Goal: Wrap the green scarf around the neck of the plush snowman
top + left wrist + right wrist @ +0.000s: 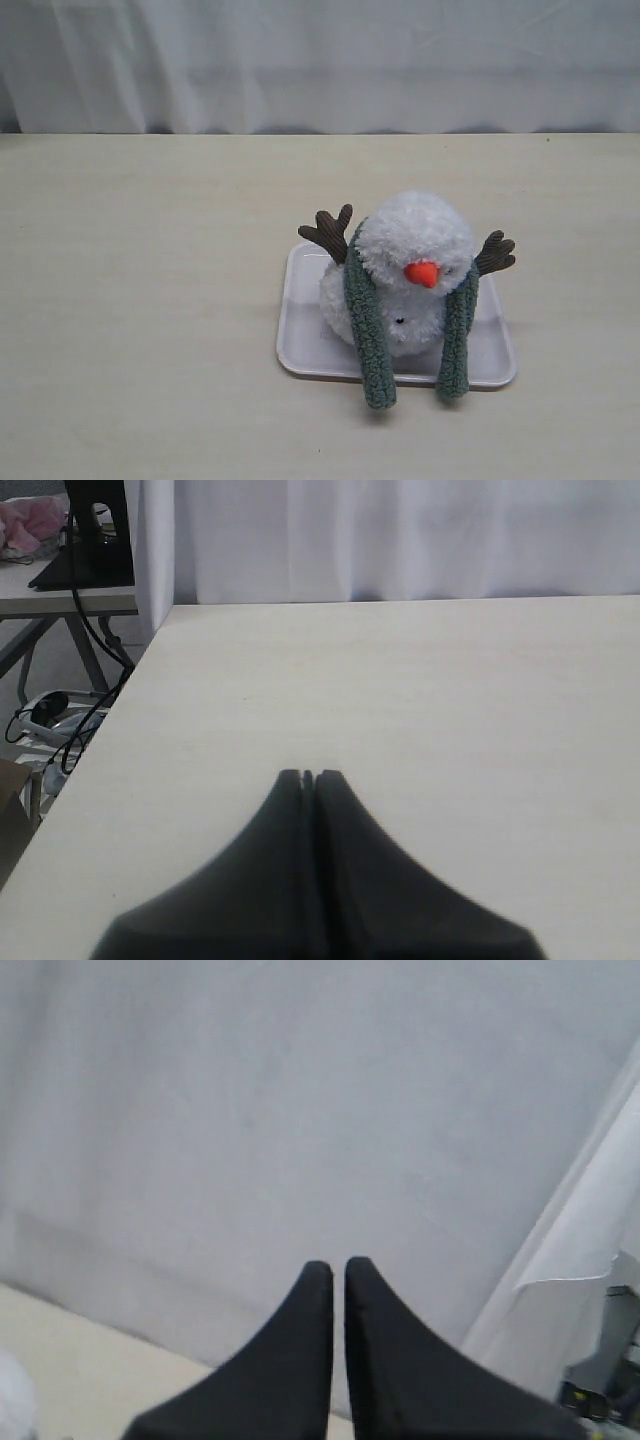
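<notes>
The plush snowman [410,255] sits on a white tray [300,350] right of the table's middle, orange nose pointing toward the camera, brown twig arms raised. The green scarf [367,335] lies behind its neck, and both ends hang down the front, one on each side, reaching past the tray's front rim. Neither arm shows in the exterior view. My left gripper [309,776] is shut over bare tabletop, holding nothing. My right gripper [338,1266] is shut and empty, facing the grey curtain; a white fluffy patch [12,1400] shows at that view's edge.
A pale curtain [320,60] hangs behind the table's far edge. In the left wrist view the table's side edge [130,670] drops to cables and a second table with a black stand [90,530].
</notes>
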{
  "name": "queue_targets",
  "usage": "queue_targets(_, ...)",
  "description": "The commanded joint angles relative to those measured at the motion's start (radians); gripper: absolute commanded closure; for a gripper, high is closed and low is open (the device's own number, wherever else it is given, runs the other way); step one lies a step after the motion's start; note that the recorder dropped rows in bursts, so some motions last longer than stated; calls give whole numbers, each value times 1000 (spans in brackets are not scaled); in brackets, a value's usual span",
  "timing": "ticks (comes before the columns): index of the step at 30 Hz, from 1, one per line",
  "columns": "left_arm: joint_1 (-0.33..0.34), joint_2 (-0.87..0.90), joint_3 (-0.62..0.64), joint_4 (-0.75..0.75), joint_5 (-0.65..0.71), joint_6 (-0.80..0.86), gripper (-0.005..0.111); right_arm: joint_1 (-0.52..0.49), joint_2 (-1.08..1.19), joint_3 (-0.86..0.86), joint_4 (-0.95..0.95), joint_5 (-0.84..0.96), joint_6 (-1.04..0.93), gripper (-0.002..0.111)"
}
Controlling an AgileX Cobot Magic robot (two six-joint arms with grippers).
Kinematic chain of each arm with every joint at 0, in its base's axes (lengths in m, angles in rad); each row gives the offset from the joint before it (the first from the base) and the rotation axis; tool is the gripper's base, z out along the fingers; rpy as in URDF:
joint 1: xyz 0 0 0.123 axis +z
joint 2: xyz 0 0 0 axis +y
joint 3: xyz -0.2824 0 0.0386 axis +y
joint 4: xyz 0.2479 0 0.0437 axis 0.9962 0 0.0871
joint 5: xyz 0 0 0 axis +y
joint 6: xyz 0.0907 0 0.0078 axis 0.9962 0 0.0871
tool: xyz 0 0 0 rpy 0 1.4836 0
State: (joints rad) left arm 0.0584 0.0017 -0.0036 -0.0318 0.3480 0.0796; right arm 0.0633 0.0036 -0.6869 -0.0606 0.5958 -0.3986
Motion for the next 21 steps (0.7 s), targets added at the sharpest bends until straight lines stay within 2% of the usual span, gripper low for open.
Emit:
queue_targets(1, -5, -2, 4, -6, -16, -2, 107, 5, -4, 2, 172, -142, 147, 104)
queue_targets(5, -5, -2, 4, -6, -16, -2, 107, 5, -4, 2, 342, -270, 190, 104)
queue_targets(14, -5, -2, 4, -6, -16, -2, 107, 5, -4, 2, 340, -512, 204, 104)
queue_targets(21, -5, -2, 4, -6, -16, -2, 107, 5, -4, 2, 340, -531, 204, 104)
